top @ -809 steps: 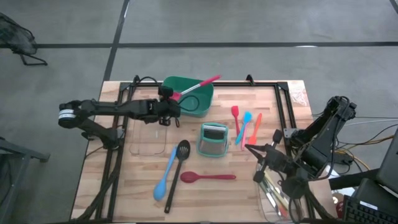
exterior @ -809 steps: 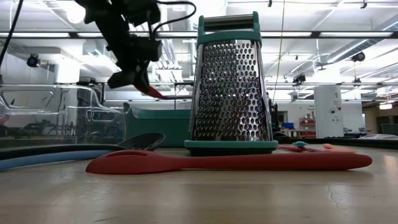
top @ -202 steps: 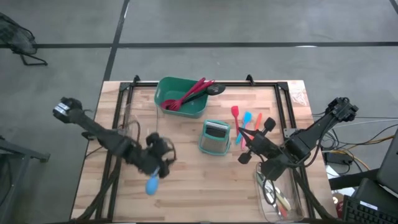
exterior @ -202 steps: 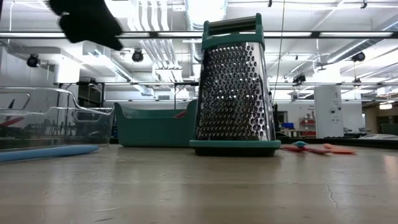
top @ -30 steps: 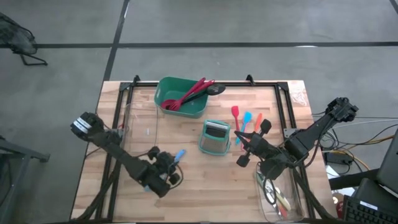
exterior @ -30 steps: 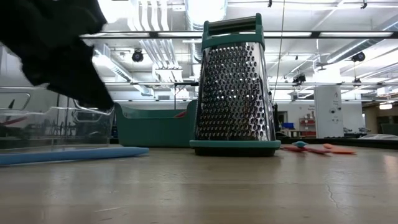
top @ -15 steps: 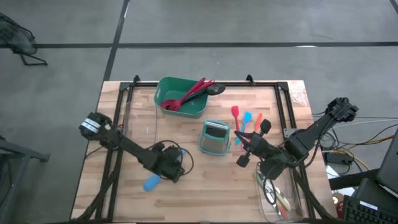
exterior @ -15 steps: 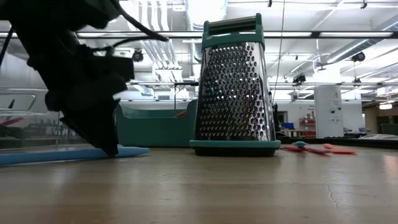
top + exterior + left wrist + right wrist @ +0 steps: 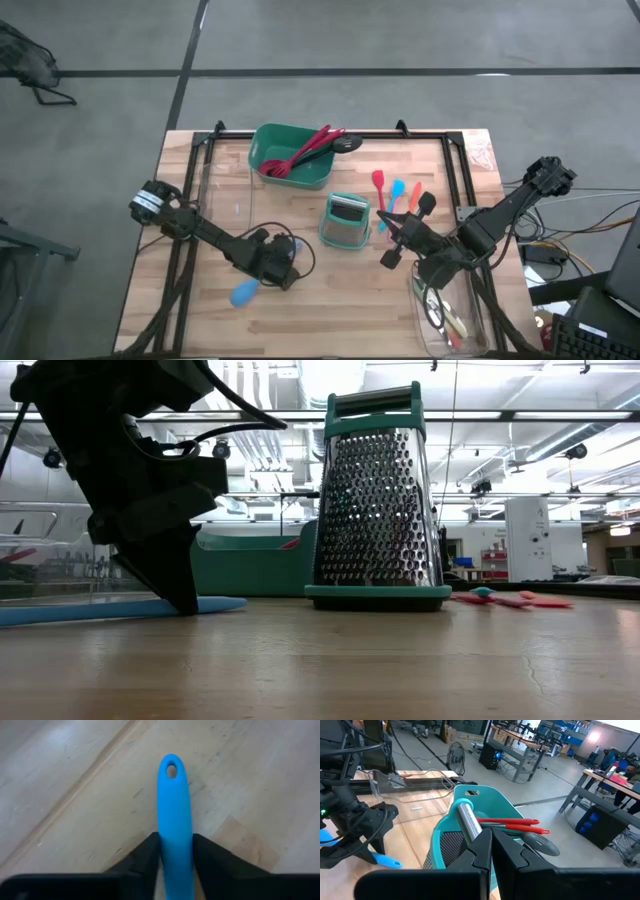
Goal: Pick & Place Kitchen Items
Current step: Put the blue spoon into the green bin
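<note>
Squarely between the left fingers (image 9: 145, 857): blue spoon (image 9: 174, 820) handle.

Bare wood across the table's (image 9: 330, 310) near edge, open to a gripper. Blocked mid-table by the upright grater (image 9: 345, 222), with four small utensils (image 9: 396, 203) lying just beside it. Far edge taken by the green tub (image 9: 290, 152), spoon handles jutting over its rim. Left side occupied by a clear tray (image 9: 226, 205).
</note>
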`<action>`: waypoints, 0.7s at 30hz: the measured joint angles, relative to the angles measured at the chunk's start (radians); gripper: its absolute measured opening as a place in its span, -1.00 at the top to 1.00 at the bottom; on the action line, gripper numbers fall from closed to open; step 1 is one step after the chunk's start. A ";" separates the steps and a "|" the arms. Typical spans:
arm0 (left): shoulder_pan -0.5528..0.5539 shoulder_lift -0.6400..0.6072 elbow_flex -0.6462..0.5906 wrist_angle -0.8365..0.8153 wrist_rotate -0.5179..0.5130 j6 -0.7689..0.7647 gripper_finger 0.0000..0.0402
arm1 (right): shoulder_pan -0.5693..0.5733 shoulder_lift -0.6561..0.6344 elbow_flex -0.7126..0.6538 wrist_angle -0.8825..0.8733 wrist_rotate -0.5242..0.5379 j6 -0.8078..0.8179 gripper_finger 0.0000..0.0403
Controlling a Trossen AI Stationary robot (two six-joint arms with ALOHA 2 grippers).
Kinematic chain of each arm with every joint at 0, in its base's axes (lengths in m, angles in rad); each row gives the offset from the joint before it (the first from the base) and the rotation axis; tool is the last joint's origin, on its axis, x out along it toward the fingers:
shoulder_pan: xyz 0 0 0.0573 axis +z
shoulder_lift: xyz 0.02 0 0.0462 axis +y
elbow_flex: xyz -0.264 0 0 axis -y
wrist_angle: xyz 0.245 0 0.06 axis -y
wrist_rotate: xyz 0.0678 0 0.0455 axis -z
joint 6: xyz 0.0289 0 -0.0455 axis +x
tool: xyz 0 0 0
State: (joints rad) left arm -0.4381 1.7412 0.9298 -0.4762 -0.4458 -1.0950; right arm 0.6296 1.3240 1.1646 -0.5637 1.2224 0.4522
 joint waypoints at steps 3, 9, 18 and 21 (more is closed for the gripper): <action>0.005 0.000 0.000 0.001 0.000 0.021 0.61 | 0.000 0.000 0.000 0.001 0.000 0.000 0.96; 0.006 -0.008 0.008 0.001 0.008 0.047 0.61 | 0.000 0.000 0.000 0.002 0.000 0.000 0.96; 0.003 -0.086 0.111 -0.019 -0.012 0.160 0.61 | 0.000 0.000 0.000 0.000 0.000 0.000 0.96; 0.003 -0.115 0.174 -0.086 -0.026 0.201 0.61 | 0.000 0.000 -0.001 -0.001 0.000 0.000 0.96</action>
State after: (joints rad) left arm -0.4351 1.6258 1.1036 -0.5618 -0.4714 -0.8935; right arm 0.6296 1.3243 1.1637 -0.5643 1.2224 0.4522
